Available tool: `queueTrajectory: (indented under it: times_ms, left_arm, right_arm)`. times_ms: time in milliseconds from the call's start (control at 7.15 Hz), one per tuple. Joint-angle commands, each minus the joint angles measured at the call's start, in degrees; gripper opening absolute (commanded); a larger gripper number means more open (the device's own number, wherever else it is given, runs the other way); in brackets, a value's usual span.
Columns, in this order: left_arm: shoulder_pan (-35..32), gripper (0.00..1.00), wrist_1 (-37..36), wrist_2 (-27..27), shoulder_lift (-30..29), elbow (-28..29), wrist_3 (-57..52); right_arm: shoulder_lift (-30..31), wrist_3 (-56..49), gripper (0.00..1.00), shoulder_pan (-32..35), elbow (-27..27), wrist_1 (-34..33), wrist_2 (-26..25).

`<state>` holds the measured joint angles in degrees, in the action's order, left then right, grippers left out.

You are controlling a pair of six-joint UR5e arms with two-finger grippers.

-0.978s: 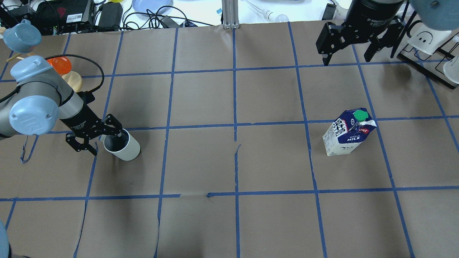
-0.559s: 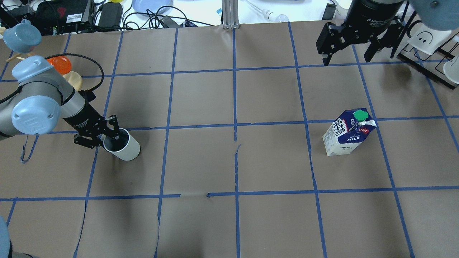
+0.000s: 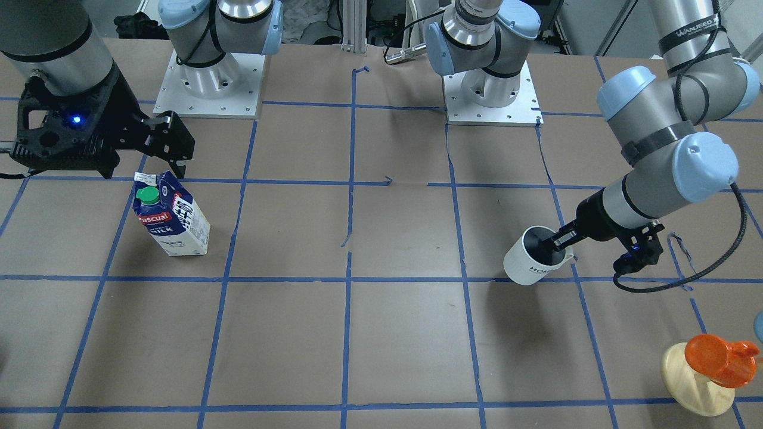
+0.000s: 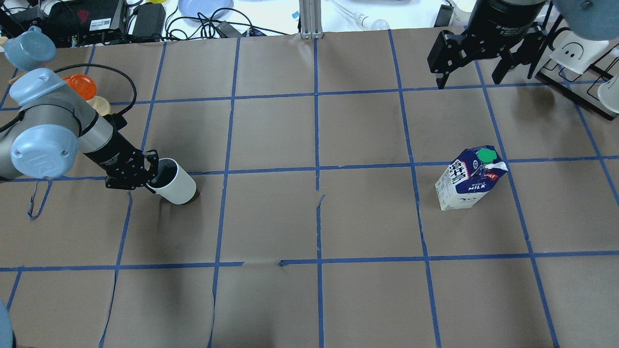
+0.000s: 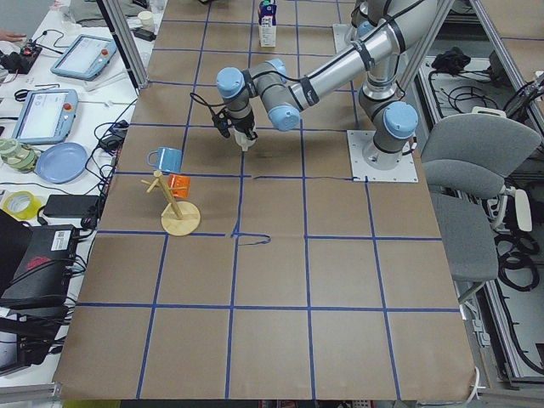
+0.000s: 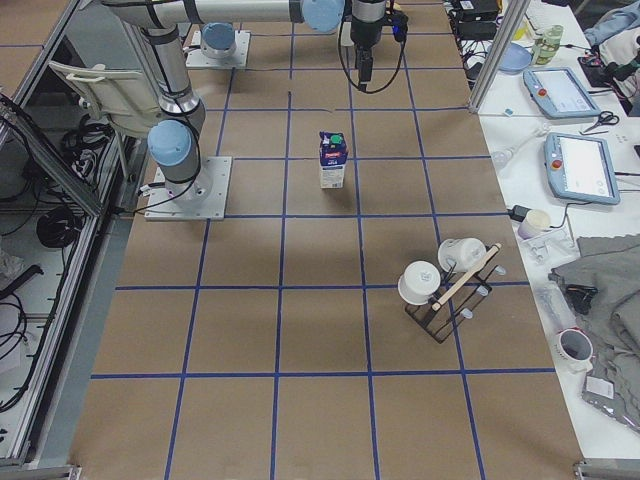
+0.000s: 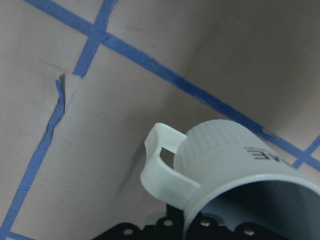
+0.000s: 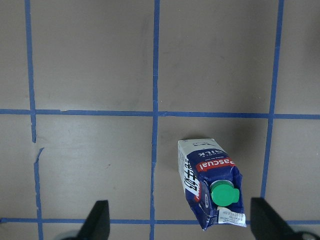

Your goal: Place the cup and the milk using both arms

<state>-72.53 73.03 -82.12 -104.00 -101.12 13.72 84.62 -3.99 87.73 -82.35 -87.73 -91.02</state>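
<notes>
The white cup is at the table's left, tilted, with its handle and dark lettering in the left wrist view. My left gripper is shut on the cup's rim, one finger inside and one outside; this also shows in the front view on the cup. The blue and white milk carton stands upright with its green cap at the right. My right gripper is open and empty, high above and behind the milk.
A wooden stand with an orange cup and a blue cup is at the far left. A black rack with white mugs stands at the far right. Blue tape lines grid the brown table.
My left gripper has shut on the cup's rim and tipped and shifted the cup slightly right and back. The right gripper and the milk have not moved.
</notes>
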Motion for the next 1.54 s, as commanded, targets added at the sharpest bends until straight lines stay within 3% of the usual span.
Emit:
queueTrajectory:
  times_ms: [0, 559, 839, 978, 1398]
  left_arm:
    - [-7.06, 0.00, 0.71, 0.12, -1.37, 8.54, 8.83]
    - [-19.11, 0.00, -0.26, 1.08, -6.02, 13.31, 22.38]
    - [-25.52, 0.00, -5.67, 1.08, -10.06, 13.67, 30.01]
    - [-27.38, 0.00, -6.58, 1.09, -11.91, 13.59, 31.97]
    - [-31.00, 0.00, -7.99, 2.40, -14.56, 13.59, 35.76]
  right_arm:
    - [0.01, -0.66, 1.00, -1.49, -0.09, 0.28, -0.03]
    - [0.02, -4.06, 1.00, -3.08, -3.07, -1.56, 0.06]
    - [0.45, -10.49, 1.00, -8.16, -8.50, -4.02, 0.67]
    - [0.54, -12.60, 1.00, -8.53, -11.57, -4.20, 0.24]
    - [3.87, -14.02, 0.96, -8.54, -23.43, -13.14, 0.06]
